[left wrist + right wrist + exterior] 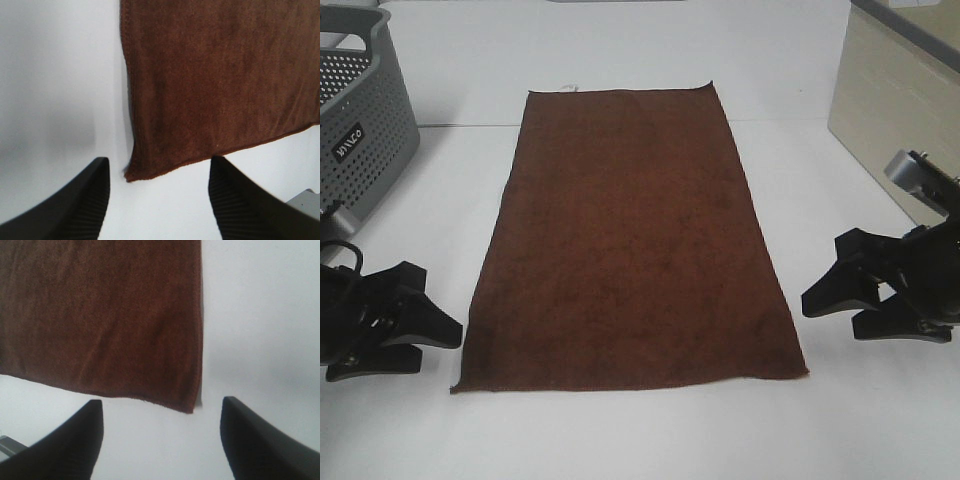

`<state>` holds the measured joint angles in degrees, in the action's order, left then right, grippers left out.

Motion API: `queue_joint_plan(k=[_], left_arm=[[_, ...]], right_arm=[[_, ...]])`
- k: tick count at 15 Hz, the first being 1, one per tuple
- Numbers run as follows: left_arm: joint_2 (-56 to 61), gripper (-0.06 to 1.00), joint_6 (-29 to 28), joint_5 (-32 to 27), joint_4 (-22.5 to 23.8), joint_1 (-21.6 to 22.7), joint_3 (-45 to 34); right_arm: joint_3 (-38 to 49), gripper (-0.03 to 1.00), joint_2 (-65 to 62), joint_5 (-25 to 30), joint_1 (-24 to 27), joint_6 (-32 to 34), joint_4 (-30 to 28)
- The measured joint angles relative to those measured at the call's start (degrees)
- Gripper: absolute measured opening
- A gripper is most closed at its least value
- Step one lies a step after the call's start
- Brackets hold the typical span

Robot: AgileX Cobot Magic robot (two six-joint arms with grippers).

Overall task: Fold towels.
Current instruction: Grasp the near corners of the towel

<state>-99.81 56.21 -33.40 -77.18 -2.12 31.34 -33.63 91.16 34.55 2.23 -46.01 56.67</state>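
The towel [630,240], dark reddish-brown, lies spread flat and unfolded on the white tabletop [620,440], its long sides running away from the robot and its short near edge facing the two arms. All four edges show in the high view: the near edge is nearly straight, the long edges draw in toward the far end, and a small white tag [570,88] sticks out from the towel's far edge close to its far-left corner. The left claw [442,348] sits just outside the towel's near-left corner, apart from the cloth, with its jaws spread and nothing between them; in its wrist view the two dark ribbed fingers [85,205] frame that corner, where the hem lies on the tabletop with a slight curl. The right claw [830,318] stands off the towel's right long edge near the near-right corner, also gaping and holding nothing, with a strip of white tabletop between it and the cloth; its fingers [70,450] bracket that corner in the right wrist view. A wide band of tabletop runs along the towel's near edge. Off the towel's far-left side a grey perforated basket [360,120] stands well apart, and off its far-right side a beige box [885,120] stands well apart too.
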Motion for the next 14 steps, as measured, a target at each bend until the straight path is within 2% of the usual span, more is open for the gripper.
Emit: queue_joint_plan(k=[2,4,7,10,12,13,14], left_arm=[[-4.1,0.62,2.5,-0.6,-0.8,-1.0,1.8],[-7.3,0.66,3.0,-0.7,-0.9,-3.1,4.3],[-10.5,0.66,3.1,-1.1,-1.8,-6.7,8.8],[-12.7,0.66,3.1,-2.1,-2.3,-8.8,11.7],[-13.6,0.57,3.1,-1.8,-2.0,-10.2,13.1],[-14.1,0.46,3.1,-1.3,-1.6,-10.4,13.5],[-14.2,0.29,3.1,-0.6,-1.5,-10.4,13.5]], right_arm=[[-1.0,0.64,4.0,0.0,0.0,-4.2,3.7],[-2.2,0.64,7.3,-0.1,0.0,-5.7,4.3],[-4.8,0.64,12.1,-0.3,-0.6,-6.8,4.7],[-6.6,0.63,16.1,0.1,-6.4,-7.1,5.5],[-7.8,0.56,17.8,0.3,-9.1,-6.6,8.2],[-7.9,0.49,18.1,-0.5,-9.1,-6.6,9.2],[-7.9,0.38,18.3,-1.8,-9.1,-6.6,9.7]])
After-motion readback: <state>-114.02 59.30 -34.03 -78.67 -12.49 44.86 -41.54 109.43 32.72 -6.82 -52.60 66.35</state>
